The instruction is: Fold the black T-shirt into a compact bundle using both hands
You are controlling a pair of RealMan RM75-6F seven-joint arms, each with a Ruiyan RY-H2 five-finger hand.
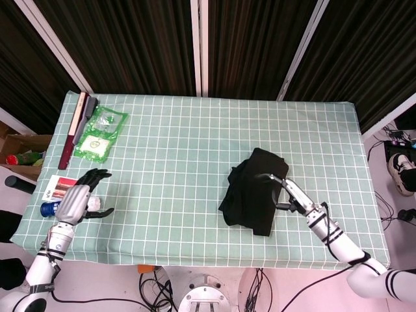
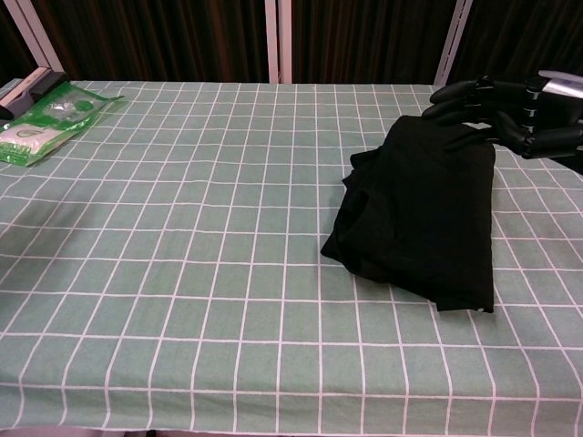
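Observation:
The black T-shirt lies folded into a thick oblong bundle on the right half of the green checked tablecloth, also seen in the chest view. My right hand hovers at the bundle's right side, with its fingers apart and curved over the far right corner. It holds nothing, and I cannot tell whether the fingertips touch the cloth. My left hand is at the table's left front edge with its fingers spread and empty. The chest view does not show the left hand.
Green packets and flat dark boxes lie at the far left; the packets also show in the chest view. A printed card and a blue object sit by my left hand. A cardboard box stands off the left edge.

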